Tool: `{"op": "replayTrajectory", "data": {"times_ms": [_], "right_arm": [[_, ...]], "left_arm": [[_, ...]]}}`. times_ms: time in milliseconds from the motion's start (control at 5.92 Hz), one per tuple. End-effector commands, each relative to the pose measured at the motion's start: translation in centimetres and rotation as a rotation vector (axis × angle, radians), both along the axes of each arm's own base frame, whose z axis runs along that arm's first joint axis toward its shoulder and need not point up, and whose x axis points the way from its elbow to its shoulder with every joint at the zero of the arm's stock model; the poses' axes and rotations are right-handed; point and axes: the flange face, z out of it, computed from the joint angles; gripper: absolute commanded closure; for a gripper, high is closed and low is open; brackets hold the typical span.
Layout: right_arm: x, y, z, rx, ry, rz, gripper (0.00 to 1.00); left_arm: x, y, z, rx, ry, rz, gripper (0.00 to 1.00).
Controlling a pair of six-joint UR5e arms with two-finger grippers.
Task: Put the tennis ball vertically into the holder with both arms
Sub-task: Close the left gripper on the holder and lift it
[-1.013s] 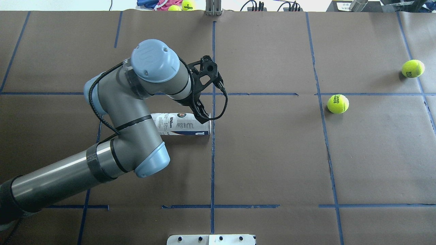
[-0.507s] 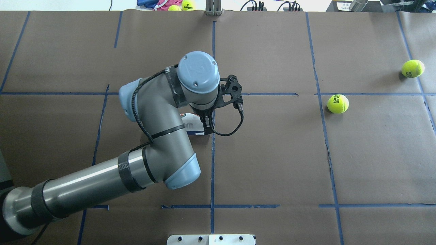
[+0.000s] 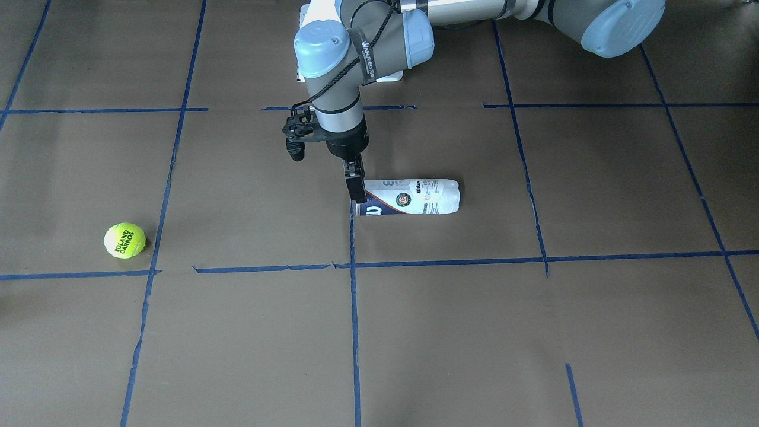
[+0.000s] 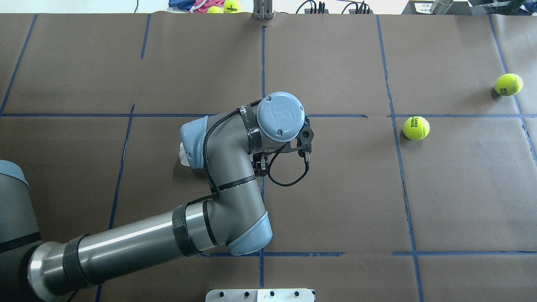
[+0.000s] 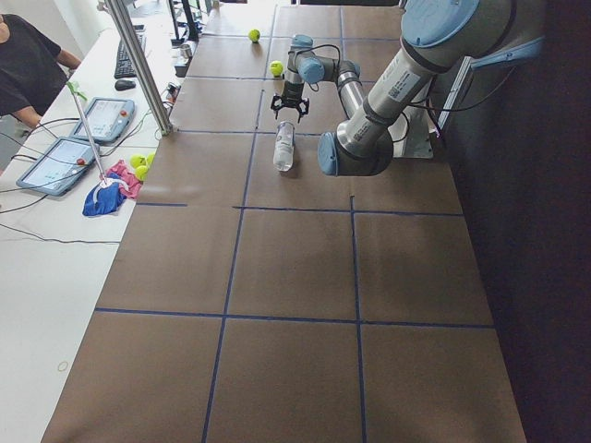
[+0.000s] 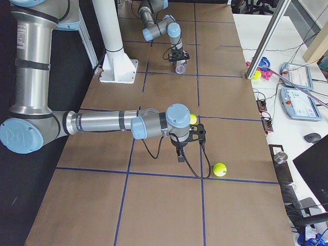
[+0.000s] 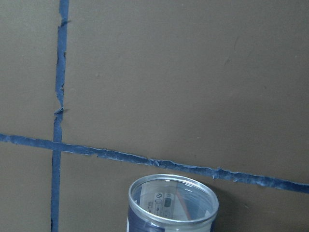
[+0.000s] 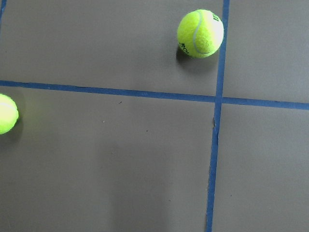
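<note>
The holder [image 3: 415, 197], a clear Wilson can, lies on its side with its open mouth [image 7: 173, 203] toward my right. My left gripper [image 3: 356, 196] points down right at that open end, fingers wide open and holding nothing; I cannot tell if it touches the rim. In the overhead view the left arm covers the can except its closed end [image 4: 183, 154], and the gripper [image 4: 260, 167] peeks out below the wrist. Two tennis balls [image 4: 416, 128] [image 4: 508, 84] lie far right. My right gripper [image 6: 180, 156] shows only in the exterior right view, near those balls [image 8: 200, 34]; it is holding nothing, but I cannot tell whether it is open or closed.
A white base plate [image 4: 260, 295] sits at the near table edge. A metal post [image 4: 262, 10], spare balls [image 4: 232, 6] and a cloth [image 4: 188, 5] lie at the far edge. Blue tape lines [image 4: 262, 201] grid the brown table.
My left arm has swung right and toward the robot, now covering the can in the overhead view. Its gripper has moved to the can's open end. The balls have not moved.
</note>
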Motion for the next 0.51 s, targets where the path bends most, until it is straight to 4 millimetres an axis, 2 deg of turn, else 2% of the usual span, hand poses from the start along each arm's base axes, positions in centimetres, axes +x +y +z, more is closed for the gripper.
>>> {"op": "replayTrajectory", "data": {"times_ms": [0, 169, 338], "right_arm": [[0.0, 0.0, 0.1, -0.002, 0.000, 0.000, 0.00], [0.0, 0.0, 0.1, -0.002, 0.000, 0.000, 0.00], [-0.1, 0.0, 0.2, -0.004, 0.000, -0.002, 0.00]], "left_arm": [[0.5, 0.0, 0.7, 0.042, -0.034, -0.014, 0.00], [1.3, 0.3, 2.5, 0.032, -0.050, -0.010, 0.00], [1.3, 0.3, 2.6, 0.032, -0.048, -0.011, 0.00]]}}
